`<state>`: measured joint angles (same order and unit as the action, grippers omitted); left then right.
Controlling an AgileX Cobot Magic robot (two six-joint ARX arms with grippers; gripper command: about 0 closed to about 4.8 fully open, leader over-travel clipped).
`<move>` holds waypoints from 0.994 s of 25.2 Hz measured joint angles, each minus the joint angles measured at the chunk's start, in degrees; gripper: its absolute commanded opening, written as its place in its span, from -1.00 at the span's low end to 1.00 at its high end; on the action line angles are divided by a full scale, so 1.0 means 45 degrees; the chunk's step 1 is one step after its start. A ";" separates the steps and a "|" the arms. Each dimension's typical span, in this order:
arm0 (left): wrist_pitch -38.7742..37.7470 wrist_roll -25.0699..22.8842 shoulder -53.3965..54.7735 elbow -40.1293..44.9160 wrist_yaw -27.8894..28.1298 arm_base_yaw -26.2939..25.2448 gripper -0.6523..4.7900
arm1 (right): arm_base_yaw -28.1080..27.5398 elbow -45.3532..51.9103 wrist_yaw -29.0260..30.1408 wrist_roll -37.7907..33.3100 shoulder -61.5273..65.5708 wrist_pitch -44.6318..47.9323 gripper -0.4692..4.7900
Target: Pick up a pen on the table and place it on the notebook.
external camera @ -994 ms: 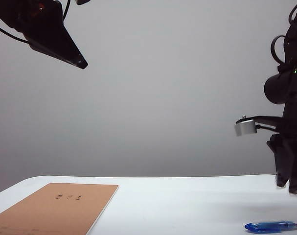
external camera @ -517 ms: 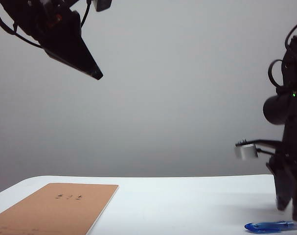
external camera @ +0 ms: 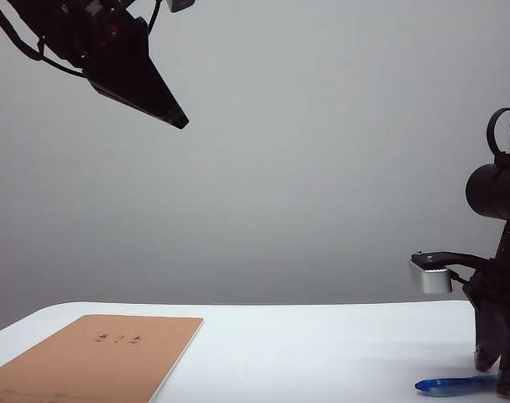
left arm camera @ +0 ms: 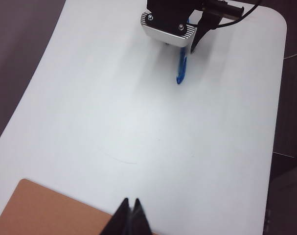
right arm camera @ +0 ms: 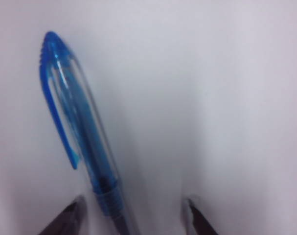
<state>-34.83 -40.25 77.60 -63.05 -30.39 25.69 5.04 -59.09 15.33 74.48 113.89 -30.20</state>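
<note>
White table (external camera: 322, 344): right pincer (right arm camera: 133, 215) has dropped over pen (right arm camera: 77, 122), fingers apart astride barrel, grasp imminent. Left pincer (left arm camera: 130, 220) together, high above notebook (external camera: 103, 353).

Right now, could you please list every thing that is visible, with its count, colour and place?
pen: one, blue with clear barrel, lying on the table's right side, between the right gripper's fingers
notebook: one, tan brown, flat on the table's left front part
table: one, white, under everything
left gripper: one, black, shut, high above the table's left side
right gripper: one, black, open, low over the pen, one finger on each side
</note>
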 measured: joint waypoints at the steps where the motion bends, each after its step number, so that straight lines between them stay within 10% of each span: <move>1: 0.0039 0.0000 0.0000 0.0000 -0.0005 0.0000 -0.78 | 0.0000 0.0015 -0.0039 0.0000 0.0000 0.0053 0.25; 8: 0.0073 0.0000 0.0024 0.0000 -0.0005 0.0000 -0.78 | 0.0019 0.0083 -0.0058 -0.0117 -0.0005 0.0452 -0.82; 16: 0.0141 0.0005 0.0476 0.0000 0.0073 0.0000 -0.78 | 0.0466 0.0277 -0.0510 -0.0889 -0.0709 0.0753 -0.83; 25: -0.0034 0.1603 -0.0515 -0.0529 0.3677 -0.0010 -0.78 | 0.2079 -0.3045 0.0908 -0.5804 -0.2069 0.0991 -0.83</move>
<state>-34.98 -33.04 75.29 -65.43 -13.85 25.65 14.39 -72.79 19.42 48.36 104.57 -25.74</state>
